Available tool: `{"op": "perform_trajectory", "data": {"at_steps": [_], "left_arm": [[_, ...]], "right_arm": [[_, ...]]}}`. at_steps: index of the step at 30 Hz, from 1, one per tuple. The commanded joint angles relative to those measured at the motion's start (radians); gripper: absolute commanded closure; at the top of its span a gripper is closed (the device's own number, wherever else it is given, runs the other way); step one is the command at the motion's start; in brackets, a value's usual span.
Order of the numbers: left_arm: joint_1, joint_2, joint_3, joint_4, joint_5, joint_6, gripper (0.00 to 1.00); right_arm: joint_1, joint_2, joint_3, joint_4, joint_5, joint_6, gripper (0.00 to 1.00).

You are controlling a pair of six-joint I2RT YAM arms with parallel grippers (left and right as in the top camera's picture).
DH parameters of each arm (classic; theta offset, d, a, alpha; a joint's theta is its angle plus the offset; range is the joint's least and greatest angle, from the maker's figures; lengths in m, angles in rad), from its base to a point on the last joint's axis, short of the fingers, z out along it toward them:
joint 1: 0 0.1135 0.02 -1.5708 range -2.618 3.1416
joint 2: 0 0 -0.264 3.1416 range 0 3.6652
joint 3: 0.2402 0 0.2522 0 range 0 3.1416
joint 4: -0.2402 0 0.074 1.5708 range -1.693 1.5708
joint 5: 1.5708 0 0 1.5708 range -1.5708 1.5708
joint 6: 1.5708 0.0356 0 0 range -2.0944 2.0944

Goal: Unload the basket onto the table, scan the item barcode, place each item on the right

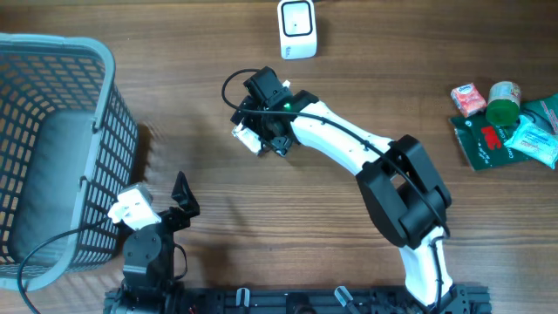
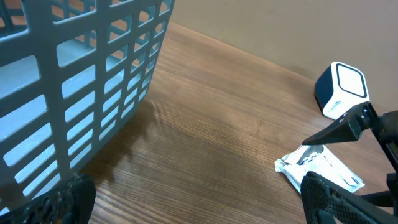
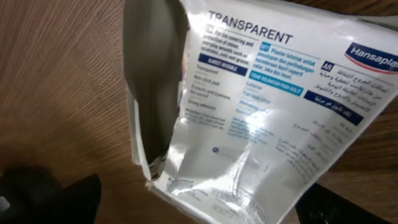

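Observation:
The item is a crumpled white Hansaplast packet point(image 1: 246, 137) lying flat on the wooden table; its printed face fills the right wrist view point(image 3: 267, 106). No barcode shows on that face. My right gripper point(image 1: 261, 131) hovers over it, open, its dark fingertips point(image 3: 50, 196) set either side of the packet's near end point(image 3: 205, 208). The white scanner point(image 1: 297, 28) stands at the table's far edge, also in the left wrist view point(image 2: 341, 89). My left gripper point(image 1: 183, 199) is open and empty point(image 2: 202, 208) beside the basket, with the packet point(image 2: 320, 169) ahead to its right.
A grey plastic basket point(image 1: 52, 148) takes up the left side, close to my left gripper point(image 2: 74, 74). A pile of other packaged goods point(image 1: 506, 122) lies at the right edge. Bare wood lies between basket and packet.

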State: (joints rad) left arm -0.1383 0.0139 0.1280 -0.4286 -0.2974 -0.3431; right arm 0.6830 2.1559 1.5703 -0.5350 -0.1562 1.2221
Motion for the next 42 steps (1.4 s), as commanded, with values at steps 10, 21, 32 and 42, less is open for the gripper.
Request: {"op": "perform_trajectory", "data": {"at_steps": [10, 21, 32, 42], "left_arm": [[-0.001, -0.007, -0.002, 0.002, -0.006, -0.005, 0.00], [-0.001, -0.007, -0.002, 0.002, -0.006, -0.006, 0.00], [-0.001, -0.007, -0.002, 0.002, -0.006, -0.005, 0.00], [-0.001, -0.007, -0.002, 0.002, -0.006, -0.005, 0.00]], "right_arm": [[0.005, 0.145, 0.000, 0.050, -0.056, 0.048, 0.01], [0.010, 0.144, 0.008, -0.129, -0.002, 0.002, 0.30], [-0.053, 0.059, 0.040, -0.439, 0.047, -0.211, 0.90], [-0.058, -0.186, 0.040, -0.634, 0.122, -0.397, 0.00]]}}
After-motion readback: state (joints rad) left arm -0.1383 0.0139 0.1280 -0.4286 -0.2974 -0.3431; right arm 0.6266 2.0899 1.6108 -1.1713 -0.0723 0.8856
